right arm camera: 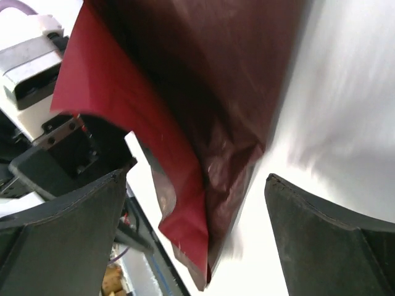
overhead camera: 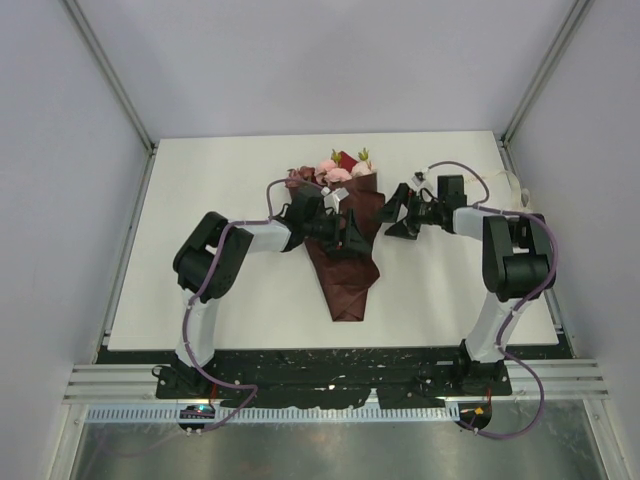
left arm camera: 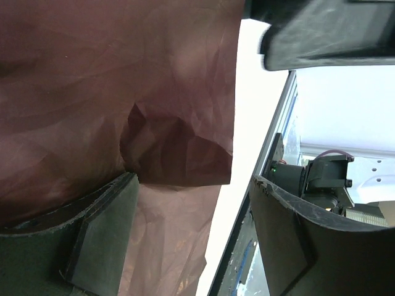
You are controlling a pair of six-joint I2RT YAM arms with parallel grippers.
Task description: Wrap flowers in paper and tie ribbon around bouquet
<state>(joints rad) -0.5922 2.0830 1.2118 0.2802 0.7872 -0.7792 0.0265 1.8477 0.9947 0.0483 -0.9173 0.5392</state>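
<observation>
Lying on the white table (overhead camera: 200, 300), the bouquet (overhead camera: 347, 272) points its narrow tip toward the arm bases. Left gripper (left arm camera: 192, 182) spread, over the bouquet's middle. Right gripper (right arm camera: 194, 176) spread wide, just beside its right edge. Flowers (overhead camera: 337, 172) show at the far end.

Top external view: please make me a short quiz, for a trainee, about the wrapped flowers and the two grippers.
1. True or false: the cone of dark maroon paper with pink blooms has its narrow tip toward the near edge of the white table.
2. The right gripper is: A shut on the paper; B open; C out of view.
3. Fill in: the jaws of the left gripper stand ___.
Key: 1 true; 2 B; 3 open.
</observation>
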